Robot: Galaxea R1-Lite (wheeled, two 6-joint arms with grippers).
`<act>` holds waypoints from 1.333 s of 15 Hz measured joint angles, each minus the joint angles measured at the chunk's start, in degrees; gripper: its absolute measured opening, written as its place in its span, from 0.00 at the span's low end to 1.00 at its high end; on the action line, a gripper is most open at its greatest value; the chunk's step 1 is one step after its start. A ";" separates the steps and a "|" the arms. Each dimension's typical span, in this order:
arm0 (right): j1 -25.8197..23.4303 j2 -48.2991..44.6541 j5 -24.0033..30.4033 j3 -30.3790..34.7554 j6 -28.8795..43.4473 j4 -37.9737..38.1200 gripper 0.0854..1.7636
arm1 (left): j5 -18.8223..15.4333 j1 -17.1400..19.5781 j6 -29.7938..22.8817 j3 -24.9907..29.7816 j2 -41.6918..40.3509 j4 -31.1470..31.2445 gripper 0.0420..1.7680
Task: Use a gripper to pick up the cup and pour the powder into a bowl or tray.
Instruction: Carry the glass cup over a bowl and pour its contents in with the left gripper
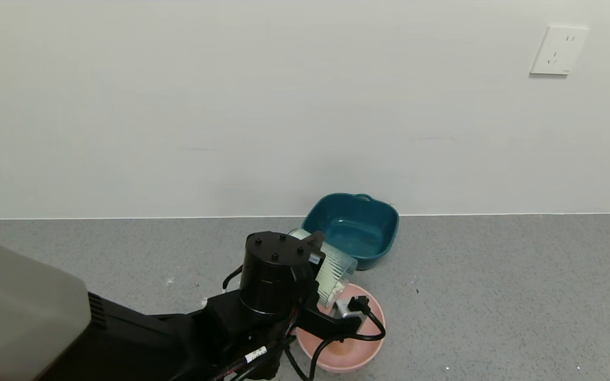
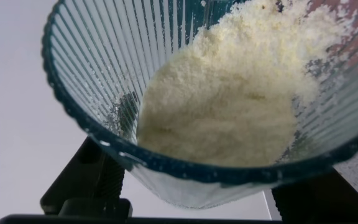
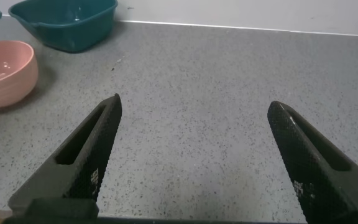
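Note:
My left gripper (image 1: 313,262) is shut on the cup (image 1: 332,269), a ribbed pale blue-green cup. It holds the cup tipped on its side above the far rim of the pink bowl (image 1: 355,352). In the left wrist view the cup (image 2: 104,62) fills the frame, with a heap of cream powder (image 2: 229,106) lying against its lower wall near the rim. My dark fingers (image 2: 98,180) show on either side below it. A little powder (image 1: 338,288) shows at the cup's mouth in the head view. My right gripper (image 3: 194,124) is open and empty over bare table top, away from the bowl (image 3: 5,71).
A dark teal tub (image 1: 352,227) stands behind the bowl against the white wall; it also shows in the right wrist view (image 3: 67,22). The surface is grey and speckled. A wall socket (image 1: 558,50) is at the upper right. My left arm's grey casing (image 1: 14,312) fills the lower left.

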 joint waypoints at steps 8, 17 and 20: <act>0.00 0.00 0.02 0.00 0.00 0.02 0.97 | 0.28 -1.33 2.57 2.32 0.52 -1.04 0.73; 0.00 0.00 0.02 0.00 0.00 0.02 0.97 | 2.65 -1.90 9.75 3.97 1.18 -6.33 0.73; 0.00 0.00 0.02 0.00 0.02 0.00 0.97 | 2.71 -1.90 10.23 3.89 1.62 -6.39 0.73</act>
